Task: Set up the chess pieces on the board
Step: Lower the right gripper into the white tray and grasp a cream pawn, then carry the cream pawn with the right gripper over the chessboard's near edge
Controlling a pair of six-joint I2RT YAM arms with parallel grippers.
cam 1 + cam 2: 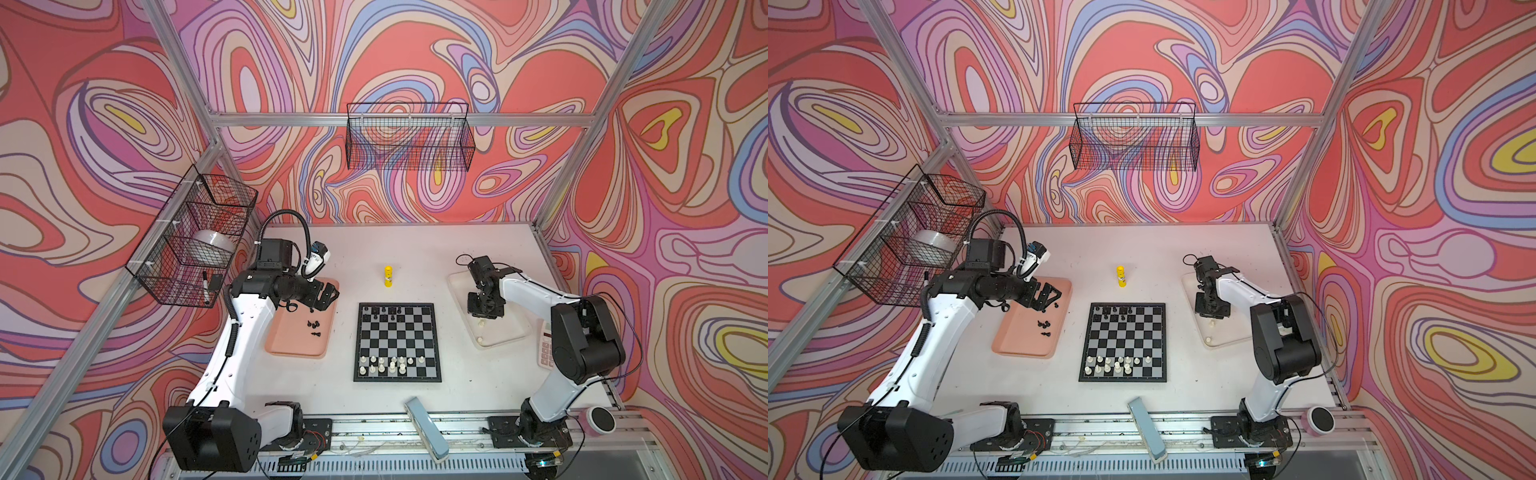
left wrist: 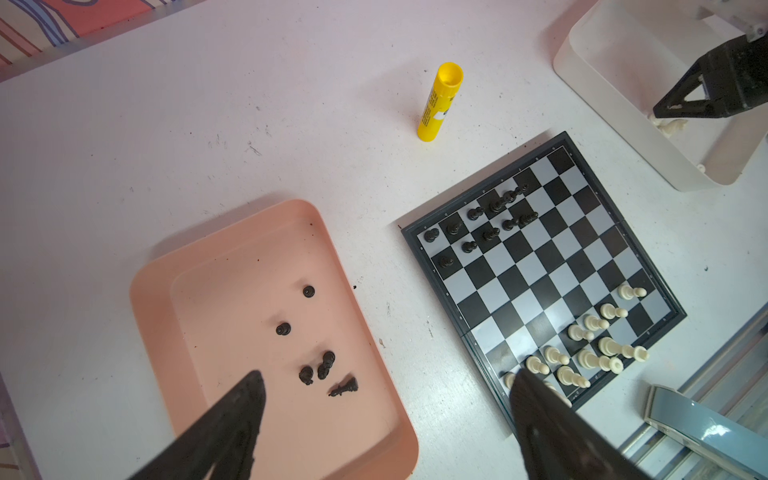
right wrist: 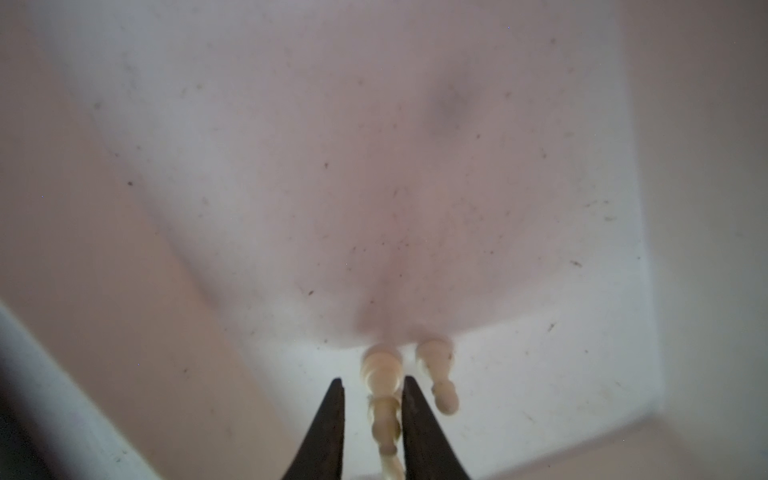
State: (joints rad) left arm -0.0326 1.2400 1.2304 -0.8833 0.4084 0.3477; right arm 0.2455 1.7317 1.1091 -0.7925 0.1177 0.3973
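The board (image 1: 397, 340) lies mid-table, with several black chess pieces (image 1: 384, 311) along its far rows and several cream ones (image 1: 388, 365) along its near rows. More black pieces (image 2: 320, 370) lie loose in the pink tray (image 1: 291, 345). My left gripper (image 2: 386, 374) hangs wide open above that tray's far end, holding nothing. My right gripper (image 3: 372, 379) is down inside the white tray (image 1: 498, 332). Its jaws stand narrowly apart around a lying cream piece (image 3: 382, 407): one finger touches it, while a gap shows at the other. A second cream piece (image 3: 436, 370) lies beside it.
A yellow glue stick (image 1: 387, 276) stands behind the board. A grey-blue object (image 1: 428, 428) lies at the table's front edge, and a calculator (image 1: 545, 345) lies under the right arm. Wire baskets (image 1: 409, 137) hang on the back and left walls. One more cream piece (image 1: 480, 340) sits near the white tray's front.
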